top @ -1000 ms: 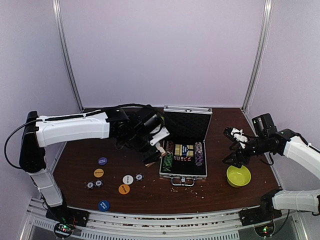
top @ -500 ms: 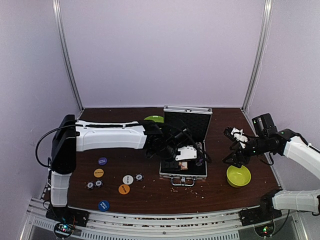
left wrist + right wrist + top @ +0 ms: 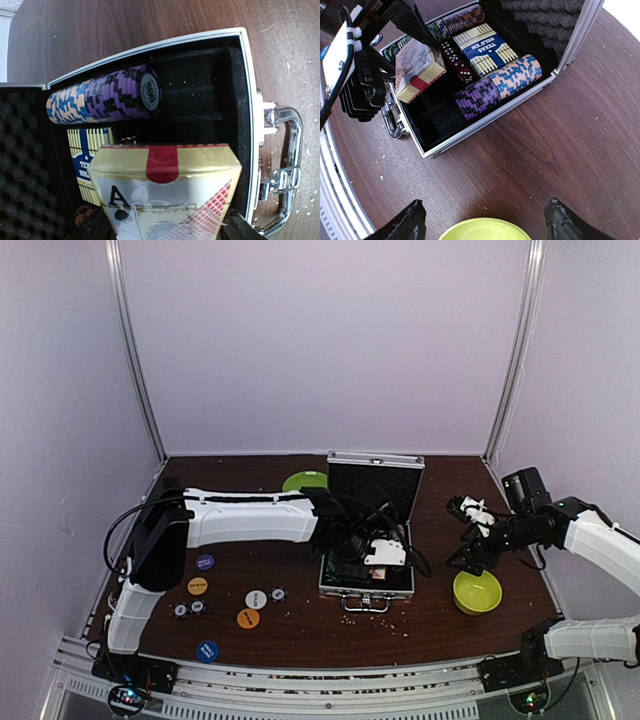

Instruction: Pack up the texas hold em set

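Several discs (image 3: 256, 599) and a few loose chips (image 3: 188, 609) lie on the tabletop (image 3: 300, 635) left of the open case (image 3: 366, 589), not yet packed. I judge the task roughly midway. Seen from above, my left arm (image 3: 250, 520) stretches across to the case's near end, with my left fingers (image 3: 380, 558) low over it. My right fingers (image 3: 462, 558) hang above the bowl (image 3: 477, 592), right of the case.

Left wrist view: a gold-and-red deck (image 3: 165, 190) fills the foreground, clamped between my left fingers, just above an empty black slot. Beyond it a chip row (image 3: 105, 97) lies along the case wall, and a second deck (image 3: 87, 150) lies flat inside.

Right wrist view: my right fingers are spread wide and hold nothing, with the bowl's rim below them. The case already holds chip rows, dice (image 3: 455, 55) and the blue second deck. The held deck hangs tilted over the free space beside the dice.
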You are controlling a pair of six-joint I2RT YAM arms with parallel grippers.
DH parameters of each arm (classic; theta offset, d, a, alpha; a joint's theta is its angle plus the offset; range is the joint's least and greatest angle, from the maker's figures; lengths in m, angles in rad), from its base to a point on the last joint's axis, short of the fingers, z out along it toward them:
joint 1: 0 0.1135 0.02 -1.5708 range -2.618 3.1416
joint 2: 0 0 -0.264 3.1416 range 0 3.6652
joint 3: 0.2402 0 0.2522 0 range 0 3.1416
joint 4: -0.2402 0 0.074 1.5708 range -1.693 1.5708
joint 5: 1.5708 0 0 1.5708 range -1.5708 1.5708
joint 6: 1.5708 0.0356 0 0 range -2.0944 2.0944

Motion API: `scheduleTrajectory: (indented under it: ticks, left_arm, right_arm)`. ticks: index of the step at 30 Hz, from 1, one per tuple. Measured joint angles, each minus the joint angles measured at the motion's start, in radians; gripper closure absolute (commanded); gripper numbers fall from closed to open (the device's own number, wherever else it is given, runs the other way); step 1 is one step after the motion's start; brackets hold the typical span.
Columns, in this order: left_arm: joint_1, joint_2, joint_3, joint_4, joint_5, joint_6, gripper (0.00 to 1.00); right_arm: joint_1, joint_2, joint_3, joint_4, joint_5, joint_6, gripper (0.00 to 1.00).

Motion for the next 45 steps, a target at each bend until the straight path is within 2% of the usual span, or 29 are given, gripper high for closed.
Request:
scheduleTrajectory:
  ticks: [11,22,23,24,25,32,37,39,40,41,43,44,45]
  left_arm:
    - [0.0,0.023,0.006,-0.002,0.027,0.01,0.35]
    - [0.004,0.062,0.032,0.004,0.03,-0.012,0.23]
    - [0.004,0.062,0.032,0.005,0.029,-0.013,0.21]
    - [0.004,0.062,0.032,0.006,0.03,-0.013,0.06]
    - [0.004,0.061,0.032,0.008,0.028,-0.013,0.03]
    - [0.01,0.044,0.032,0.021,0.015,-0.01,0.05]
    - [0.003,0.015,0.032,0.022,0.03,-0.028,0.15]
    - [0.003,0.005,0.042,0.023,0.037,-0.047,0.24]
    - [0.003,0.003,0.047,0.026,0.039,-0.06,0.32]
    - [0.004,0.002,0.056,0.029,0.037,-0.074,0.46]
    - [0.011,0.005,0.088,0.021,0.03,-0.114,0.86]
    - [0.015,0.011,0.111,0.016,0.022,-0.136,1.0]
    - [0.021,0.018,0.135,0.016,0.012,-0.151,1.0]
  right_arm:
    - [0.0,0.019,0.0,0.0,0.002,-0.002,0.18]
    - [0.0,0.034,0.0,-0.001,0.002,-0.006,0.18]
    - [0.0,0.035,0.0,-0.002,0.002,-0.006,0.18]
    - [0.0,0.036,0.0,-0.002,0.002,-0.007,0.18]
    - [0.0,0.037,0.0,-0.002,0.002,-0.008,0.18]
    - [0.0,0.047,0.0,-0.003,0.002,-0.009,0.18]
    - [0.0,0.05,0.0,-0.005,0.002,-0.009,0.18]
    - [0.0,0.05,0.0,-0.007,0.002,-0.009,0.18]
    - [0.0,0.05,0.0,-0.008,0.002,-0.009,0.18]
    - [0.0,0.05,0.0,-0.008,0.002,-0.009,0.18]
    - [0.0,0.05,0.0,-0.008,0.002,-0.009,0.18]
    - [0.0,0.05,0.0,-0.008,0.002,-0.009,0.18]
    - [0.0,0.05,0.0,-0.009,0.002,-0.009,0.18]
